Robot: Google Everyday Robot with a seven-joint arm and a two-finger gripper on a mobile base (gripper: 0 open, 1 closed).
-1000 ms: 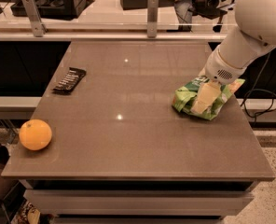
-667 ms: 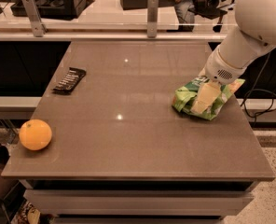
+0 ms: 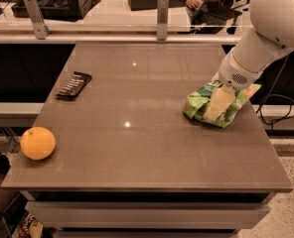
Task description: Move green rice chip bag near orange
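The green rice chip bag (image 3: 236,105) is a crumpled light-green foil bag lying on the right side of the table. My gripper (image 3: 218,102) is down on the bag from above, on the end of the white arm (image 3: 266,29) that reaches in from the upper right, and it hides the bag's middle. The bag rests on the tabletop. The orange (image 3: 37,143) is round and smooth and sits near the table's front left corner, far from the bag and the gripper.
A small flat black bar (image 3: 74,85) lies at the left of the brown table (image 3: 137,148). A railing with two metal posts (image 3: 162,16) runs along the far edge. The table's right edge is close to the bag.
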